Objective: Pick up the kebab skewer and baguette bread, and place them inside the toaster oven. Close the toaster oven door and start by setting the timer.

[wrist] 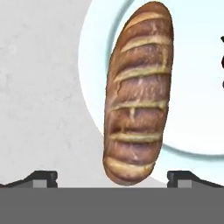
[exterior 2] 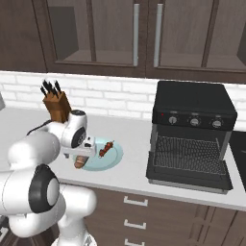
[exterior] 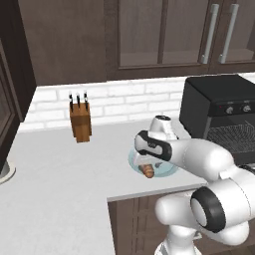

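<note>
The gripper (wrist: pixel 112 177) is positioned directly above the baguette bread (wrist: pixel 136 92), with its two finger tips (wrist: pixel 41 177) spread wide, one on each side of the loaf's near end. The jaws are open and hold nothing. This straddling stance suits a grasp across the loaf's narrow width.

The baguette bread lies on a pale blue plate (exterior 2: pixel 111 161), with one end overhanging the plate rim toward the counter (exterior: pixel 60 174). The kebab skewer (exterior 2: pixel 106 148) lies on the same plate, just beside the bread and apart from it.

The toaster oven (exterior 2: pixel 194 113) stands on the counter to the right of the plate. The toaster oven door (exterior 2: pixel 190 175) is folded down flat, exposing the wire rack (exterior 2: pixel 190 153) to receive both items. Both foods are judged not yet loaded

A knife block (exterior: pixel 80 123) stands near the wall, well apart from the plate
</note>
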Controlling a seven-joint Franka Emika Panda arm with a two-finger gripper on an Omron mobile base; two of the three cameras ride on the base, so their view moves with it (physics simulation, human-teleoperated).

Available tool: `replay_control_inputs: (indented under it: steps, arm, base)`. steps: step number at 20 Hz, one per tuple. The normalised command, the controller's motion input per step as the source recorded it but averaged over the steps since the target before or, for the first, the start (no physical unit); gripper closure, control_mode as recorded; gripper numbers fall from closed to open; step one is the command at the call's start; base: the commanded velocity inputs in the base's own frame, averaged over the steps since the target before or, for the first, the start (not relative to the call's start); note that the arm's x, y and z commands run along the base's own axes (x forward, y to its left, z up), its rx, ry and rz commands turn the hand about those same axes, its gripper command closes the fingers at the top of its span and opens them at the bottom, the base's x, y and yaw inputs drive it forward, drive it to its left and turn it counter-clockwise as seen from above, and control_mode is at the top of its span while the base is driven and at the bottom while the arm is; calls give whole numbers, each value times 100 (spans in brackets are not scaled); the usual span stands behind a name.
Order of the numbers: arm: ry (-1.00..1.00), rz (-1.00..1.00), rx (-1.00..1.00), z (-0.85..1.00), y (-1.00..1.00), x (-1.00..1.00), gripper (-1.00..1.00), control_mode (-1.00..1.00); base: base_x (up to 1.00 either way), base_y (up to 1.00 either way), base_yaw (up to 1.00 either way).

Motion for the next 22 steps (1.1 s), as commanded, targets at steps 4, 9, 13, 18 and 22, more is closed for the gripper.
replay_control_inputs:
  steps: [4, 9, 13, 18, 22]
  arm:
    - [0, 0, 0, -31, 0, 19, -100, -100]
    - [0, 0, 0, -35, -7, 2, -100, -100]
    - [0, 0, 0, -23, -10, -11, -100, -100]
    - [-1, 0, 0, -17, 0, 0, 100, -100]
    - [-3, 0, 0, -1, 6, 0, 100, -100]
  base:
    - [0, 0, 0]
    - [0, 0, 0]
    - [0, 0, 0]
    - [0, 0, 0]
    - [0, 0, 0]
